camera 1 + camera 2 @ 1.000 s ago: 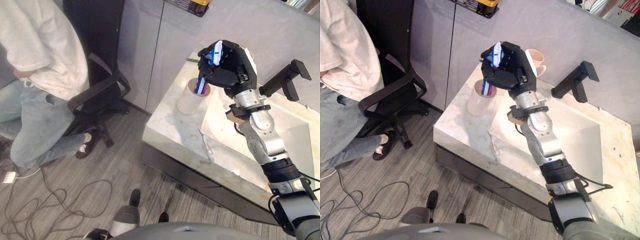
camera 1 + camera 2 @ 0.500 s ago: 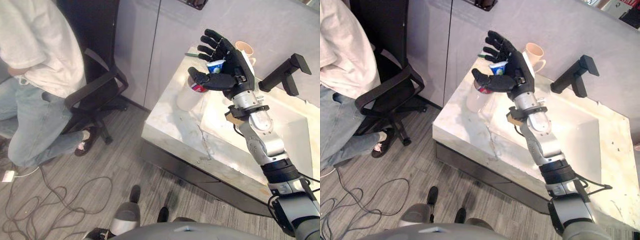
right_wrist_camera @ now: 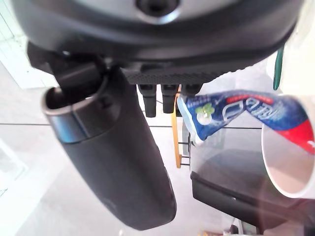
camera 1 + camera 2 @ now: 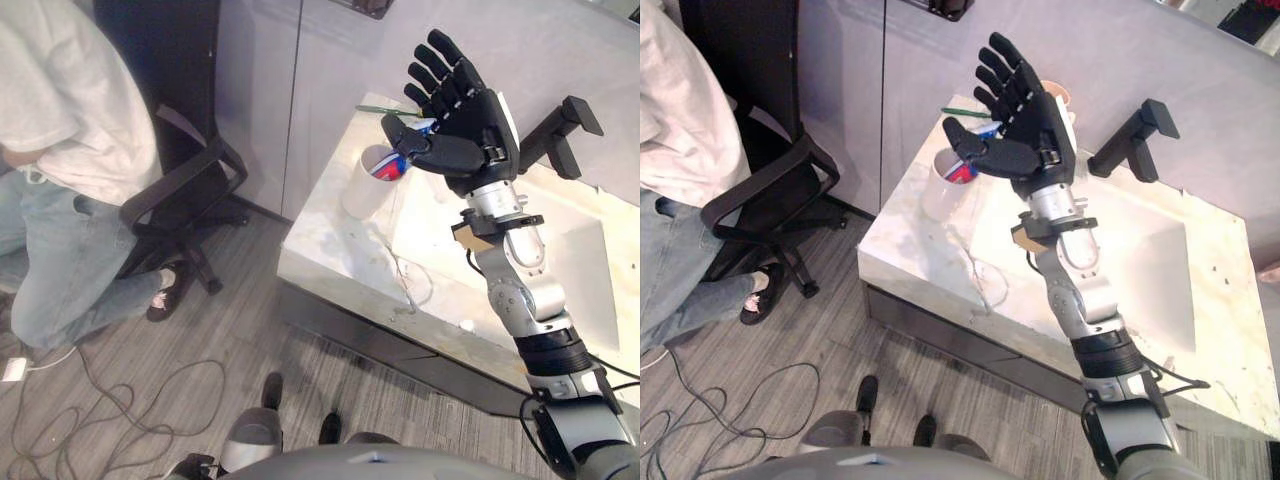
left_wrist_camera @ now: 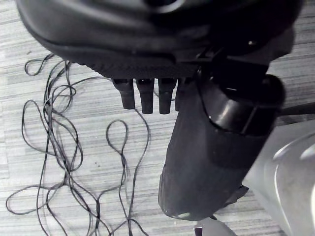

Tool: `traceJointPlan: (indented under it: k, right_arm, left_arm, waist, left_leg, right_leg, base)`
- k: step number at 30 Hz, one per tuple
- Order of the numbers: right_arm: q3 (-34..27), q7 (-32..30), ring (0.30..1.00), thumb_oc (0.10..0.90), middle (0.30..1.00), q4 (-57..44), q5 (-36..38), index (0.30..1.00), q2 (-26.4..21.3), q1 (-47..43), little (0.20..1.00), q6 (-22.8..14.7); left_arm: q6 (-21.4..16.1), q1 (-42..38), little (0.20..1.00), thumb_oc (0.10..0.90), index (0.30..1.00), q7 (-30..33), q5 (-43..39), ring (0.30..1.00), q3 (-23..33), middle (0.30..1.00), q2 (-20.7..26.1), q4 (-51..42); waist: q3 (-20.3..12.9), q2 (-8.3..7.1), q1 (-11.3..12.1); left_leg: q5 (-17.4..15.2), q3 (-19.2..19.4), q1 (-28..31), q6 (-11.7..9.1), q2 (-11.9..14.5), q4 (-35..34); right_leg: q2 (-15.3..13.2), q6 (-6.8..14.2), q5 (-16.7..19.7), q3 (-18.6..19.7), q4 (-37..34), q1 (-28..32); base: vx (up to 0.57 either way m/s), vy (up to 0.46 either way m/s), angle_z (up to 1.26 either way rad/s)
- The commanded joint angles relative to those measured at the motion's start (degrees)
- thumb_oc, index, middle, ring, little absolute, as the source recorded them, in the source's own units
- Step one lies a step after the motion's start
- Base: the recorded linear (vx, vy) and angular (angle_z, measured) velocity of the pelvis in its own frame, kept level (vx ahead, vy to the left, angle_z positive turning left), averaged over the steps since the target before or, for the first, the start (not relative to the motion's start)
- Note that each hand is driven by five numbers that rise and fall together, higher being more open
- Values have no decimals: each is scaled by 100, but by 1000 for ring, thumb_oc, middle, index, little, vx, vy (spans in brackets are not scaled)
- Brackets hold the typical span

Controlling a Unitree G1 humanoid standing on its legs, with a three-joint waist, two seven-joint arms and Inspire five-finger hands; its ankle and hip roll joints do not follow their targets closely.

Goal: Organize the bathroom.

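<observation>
A white cup [image 4: 362, 190] stands on the marble counter's left end [image 4: 335, 250], beside the sink. A blue, white and red toothpaste tube [image 4: 392, 164] leans inside it, its end poking over the rim. My right hand [image 4: 466, 108] hovers just above and to the right of the cup, open with fingers spread and nothing in it. In the right wrist view the tube [image 3: 236, 114] rests in the cup [image 3: 290, 167] apart from the thumb [image 3: 115, 167]. My left hand [image 5: 216, 147] hangs over the floor with its fingers relaxed.
A black faucet [image 4: 562, 128] stands behind the sink basin [image 4: 565, 270]. A beige mug [image 4: 1061, 95] and a green toothbrush [image 4: 373, 110] lie at the counter's back. A person sits by a black office chair [image 4: 190, 190] to the left.
My right hand went from shut on the toothpaste tube to open. The tube now rests in the cup, and the hand has risen a little. The camera has shifted too.
</observation>
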Motion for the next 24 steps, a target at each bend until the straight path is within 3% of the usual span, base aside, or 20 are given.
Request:
traceJointPlan:
  k: [1,5,12,14,17,18,20,22,23,24]
  right_arm:
    - [-775,-344,900,800,900,-734,265,900,11,-360,900,-863]
    - [-1002,-553,900,800,900,-854,230,900,-44,-230,900,-1323]
    - [-1102,-639,900,800,900,-870,185,900,-155,-396,900,-1731]
    - [-1060,-748,900,800,900,-888,111,900,-171,-613,900,-1785]
    - [-1047,-986,900,800,900,-916,52,900,-297,-758,900,-1860]
    - [-1064,-1141,900,800,900,-928,-29,900,-407,-857,900,-1945]
    - [-1080,-1274,900,800,900,-969,-113,900,-489,-918,900,-1999]
    - [-1136,-1439,900,800,900,-978,-239,900,-626,-962,900,-2109]
    - [-1252,-1735,900,800,900,-973,-422,900,-785,-874,900,-2333]
    - [-1261,-1769,900,800,900,-975,-449,900,-799,-863,900,-2351]
  left_arm:
    - [-113,-69,900,800,900,186,-32,900,-120,900,-35,352]
    - [-331,-266,900,800,900,332,62,900,-135,900,48,269]
    - [-483,-507,900,800,900,189,-500,900,-61,900,190,52]
    - [-575,-616,900,800,900,208,-717,900,-25,900,216,1]
    - [-626,-733,900,800,900,236,-691,900,-10,900,187,-46]
    - [-713,-795,900,800,900,222,-624,900,-46,900,168,-84]
    - [-800,-843,900,800,900,268,-465,900,-70,900,154,-113]
    - [-1007,-902,900,800,900,710,-70,900,-179,900,133,-115]
    - [-1185,-948,900,800,900,1015,116,900,-268,900,147,-164]
    - [-1202,-952,900,800,900,1005,125,900,-275,900,144,-163]
  waist:
    - [-503,57,23]
    - [-564,153,-66]
    - [-686,219,-29]
    - [-791,139,60]
    - [-834,72,104]
    - [-796,64,75]
    - [-744,80,43]
    - [-672,115,-36]
    - [-597,148,-136]
    - [-591,153,-136]
  left_leg:
    - [-678,-98,386,162,-127,-6]
    - [-493,-158,202,175,-80,-6]
    - [-279,-103,-49,108,28,-6]
    - [-73,56,-355,-62,109,-6]
    - [80,110,-638,-206,173,-6]
    - [196,83,-775,-316,225,-6]
    - [284,69,-869,-395,263,-6]
    - [361,71,-950,-470,274,-6]
    - [390,137,-966,-523,305,13]
    - [393,137,-968,-527,307,18]
  right_leg:
    - [-251,386,891,-260,353,-728]
    - [-250,369,884,-117,1154,-804]
    - [-239,415,609,-27,1454,-547]
    - [-125,323,175,2,666,2]
    - [36,180,14,196,156,271]
    - [207,29,-42,408,-111,313]
    - [320,-57,8,555,-256,321]
    - [432,-141,154,718,-481,313]
    - [463,-175,284,774,-532,221]
    - [465,-177,291,776,-532,219]
  base:
    - [-335,-54,-20]
    - [-334,-49,-20]
    - [-380,-93,-23]
    - [-442,-180,-58]
    - [-432,-182,-45]
    - [-325,-112,-37]
    - [-413,-106,-44]
    - [-453,-69,-13]
    - [-295,-22,-3]
    - [-541,-11,-1]
